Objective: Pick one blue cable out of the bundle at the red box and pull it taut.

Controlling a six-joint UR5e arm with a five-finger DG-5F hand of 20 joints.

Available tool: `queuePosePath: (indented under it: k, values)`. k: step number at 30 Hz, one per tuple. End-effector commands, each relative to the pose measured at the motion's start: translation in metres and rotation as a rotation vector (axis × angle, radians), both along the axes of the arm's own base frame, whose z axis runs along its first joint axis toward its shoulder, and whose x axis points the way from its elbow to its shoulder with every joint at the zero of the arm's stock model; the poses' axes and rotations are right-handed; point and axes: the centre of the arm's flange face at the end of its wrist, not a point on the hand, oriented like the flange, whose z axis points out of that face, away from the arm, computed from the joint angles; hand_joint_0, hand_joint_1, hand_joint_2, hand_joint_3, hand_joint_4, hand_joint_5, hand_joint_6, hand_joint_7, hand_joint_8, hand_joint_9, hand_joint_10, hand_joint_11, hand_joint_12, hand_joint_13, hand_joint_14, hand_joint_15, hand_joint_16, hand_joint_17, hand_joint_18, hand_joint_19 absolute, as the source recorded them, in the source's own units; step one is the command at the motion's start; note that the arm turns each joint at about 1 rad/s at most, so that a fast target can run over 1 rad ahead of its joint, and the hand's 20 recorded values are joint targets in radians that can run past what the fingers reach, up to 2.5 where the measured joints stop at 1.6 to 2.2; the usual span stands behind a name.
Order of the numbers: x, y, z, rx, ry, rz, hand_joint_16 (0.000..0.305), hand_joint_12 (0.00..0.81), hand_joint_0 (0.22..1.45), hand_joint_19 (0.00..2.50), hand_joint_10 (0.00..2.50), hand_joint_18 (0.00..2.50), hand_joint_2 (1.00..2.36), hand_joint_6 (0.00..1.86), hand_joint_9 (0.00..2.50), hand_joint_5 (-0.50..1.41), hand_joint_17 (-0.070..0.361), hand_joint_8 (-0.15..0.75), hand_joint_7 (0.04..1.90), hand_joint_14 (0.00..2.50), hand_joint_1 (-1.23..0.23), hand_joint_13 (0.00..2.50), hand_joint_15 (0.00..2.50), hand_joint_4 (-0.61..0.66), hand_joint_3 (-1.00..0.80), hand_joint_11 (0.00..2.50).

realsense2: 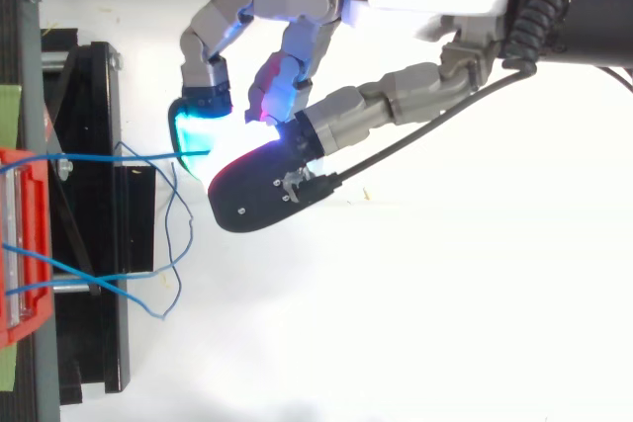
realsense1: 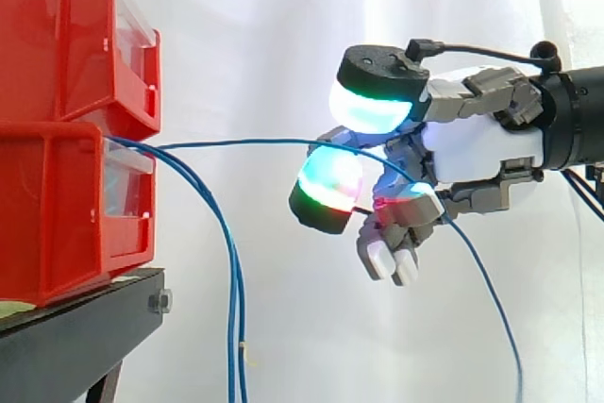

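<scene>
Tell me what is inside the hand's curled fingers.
One blue cable runs nearly level from the red bins into the hand, then drops away below it. The exact contact spot is covered by the fingertip pads.

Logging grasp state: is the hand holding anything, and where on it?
One blue cable, pinched partway along its length between the fingertips of the hand; its tail hangs down beyond the pinch.
</scene>
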Motion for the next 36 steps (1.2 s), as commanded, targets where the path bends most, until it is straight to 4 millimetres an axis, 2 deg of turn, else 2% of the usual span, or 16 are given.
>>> queuePosePath:
  k: [1, 7, 23, 36]
  values:
    - [0.0001, 0.0002, -0.0004, -0.002, 0.001, 0.000, 0.054, 0.418, 0.55, 0.66, 0.01, 0.81, 1.01, 0.88, 1.21, -0.10, 0.123, 0.403, 0.90, 0.01, -0.55, 0.91, 0.56, 0.07, -0.38, 1.07]
    - [-0.0001, 0.0002, 0.0007, -0.002, -0.001, 0.000, 0.056, 0.423, 0.59, 0.62, 0.01, 0.89, 1.01, 0.91, 1.25, -0.09, 0.127, 0.428, 0.93, 0.01, -0.70, 0.95, 0.54, 0.09, -0.21, 1.11]
    - [-0.0017, 0.0015, -0.0020, -0.002, 0.019, 0.003, 0.053, 0.404, 0.64, 0.60, 0.01, 0.89, 1.02, 0.91, 1.24, -0.09, 0.120, 0.420, 1.00, 0.02, -0.87, 0.93, 0.54, 0.12, -0.12, 1.12]
    - [-0.0054, 0.0037, -0.0037, 0.004, 0.051, 0.005, 0.052, 0.397, 0.66, 0.60, 0.01, 0.88, 1.02, 0.92, 1.25, -0.09, 0.117, 0.420, 1.09, 0.02, -0.90, 0.93, 0.54, 0.06, -0.05, 1.13]
